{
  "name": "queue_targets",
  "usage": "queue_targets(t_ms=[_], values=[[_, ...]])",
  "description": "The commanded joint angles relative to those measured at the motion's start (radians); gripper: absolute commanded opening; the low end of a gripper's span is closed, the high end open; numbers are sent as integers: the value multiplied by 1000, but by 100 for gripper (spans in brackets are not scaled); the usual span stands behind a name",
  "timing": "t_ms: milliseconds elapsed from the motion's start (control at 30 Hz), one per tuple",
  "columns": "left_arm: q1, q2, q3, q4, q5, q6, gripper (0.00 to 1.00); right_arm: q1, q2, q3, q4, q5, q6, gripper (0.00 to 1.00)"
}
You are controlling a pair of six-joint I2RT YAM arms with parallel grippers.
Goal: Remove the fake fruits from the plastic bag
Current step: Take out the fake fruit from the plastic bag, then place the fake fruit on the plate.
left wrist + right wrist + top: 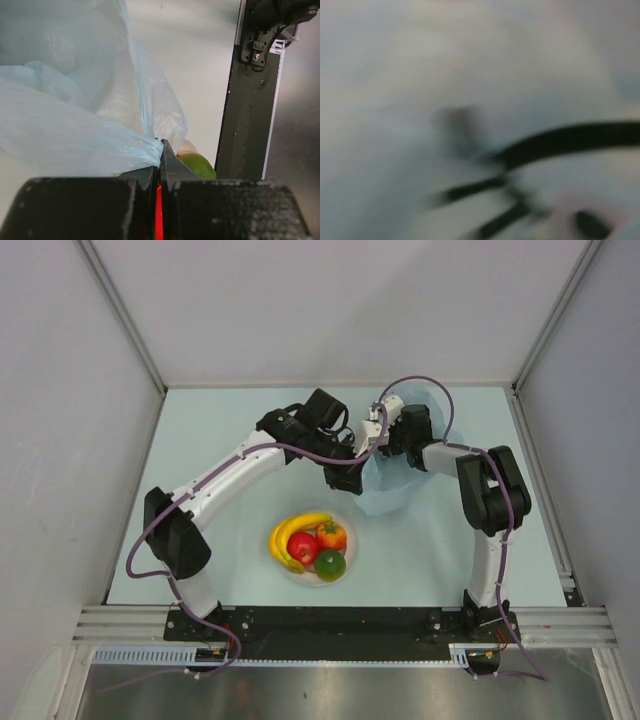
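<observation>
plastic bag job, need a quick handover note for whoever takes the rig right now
Left tool: shut on a fold of the plastic bag.
Right tool: at the bag's far side; its wrist view is blurred, so open or shut can't be told.
Done: banana, red apple, orange-red fruit and green fruit lie on the white plate.
Left: check the bag for more; its inside isn't visible.

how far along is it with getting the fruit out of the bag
Done: banana, red apple, orange-red fruit and green fruit lie on the plate. In hand: left gripper is shut on the plastic bag; right gripper is at it, state unclear. Left: whether fruit remains inside is hidden.
</observation>
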Motion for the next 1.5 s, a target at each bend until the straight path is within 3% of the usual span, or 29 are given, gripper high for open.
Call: queue_targets(t_ms=[0, 267, 400, 667, 967, 1133, 1367, 1467], values=[[-5, -1, 30, -23, 47, 24, 0, -16, 59, 96, 29, 21, -20, 74], [-5, 0, -9, 15, 6, 9, 0, -30, -33, 114, -97, -94, -36, 45], [4, 20, -10, 49, -28, -13, 0, -21, -209, 113, -272, -140, -23, 36], [65, 39, 53, 150, 19, -132, 0, 4, -578, 1, -546, -250, -40, 35], [78, 28, -4, 261, -14, -244, 0, 272, -955, -182, -759, -147, -71, 34], [78, 11, -47, 317, -13, -289, 0, 312, -969, -219, -841, -230, -134, 31], [87, -10, -50, 287, -57, -247, 0, 626, -880, -236, -820, -281, -238, 34], [97, -20, -49, 282, -63, -237, 0, 664, -848, -265, -785, -298, -261, 36]])
